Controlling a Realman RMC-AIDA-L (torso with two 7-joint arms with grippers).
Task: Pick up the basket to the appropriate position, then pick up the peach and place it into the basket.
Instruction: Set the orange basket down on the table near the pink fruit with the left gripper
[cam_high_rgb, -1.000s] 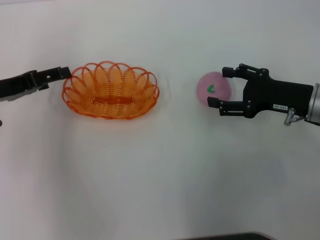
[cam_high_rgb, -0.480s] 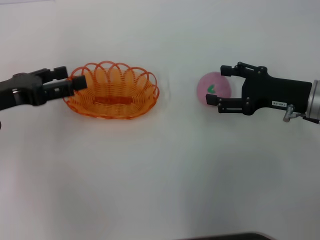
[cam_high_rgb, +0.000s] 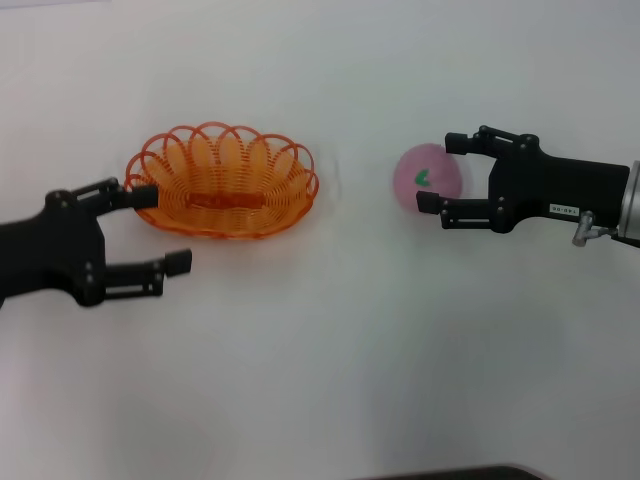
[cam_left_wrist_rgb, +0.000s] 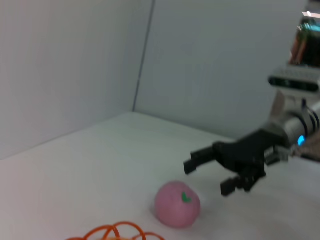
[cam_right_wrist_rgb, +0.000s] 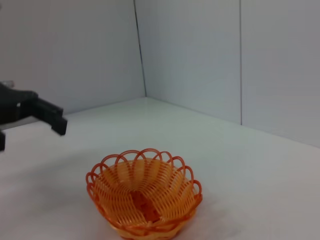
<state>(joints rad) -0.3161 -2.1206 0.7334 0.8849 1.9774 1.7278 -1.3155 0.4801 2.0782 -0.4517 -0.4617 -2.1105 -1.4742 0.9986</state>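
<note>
Left gripper (cam_high_rgb: 165, 227) is spread open at the basket's (cam_high_rgb: 222, 181) 8 o'clock; the upper finger is seen overlapping the rim's left end, the lower finger is clear of it above the table (cam_high_rgb: 320, 340). Nothing is held. Right gripper (cam_high_rgb: 440, 172) is open too, its fingers bracketing the peach's (cam_high_rgb: 427, 176) right side, contact not clear. Peach is seated on the table at 3 o'clock from the basket, well apart, green leaf mark facing up. Basket is upright and empty.
</note>
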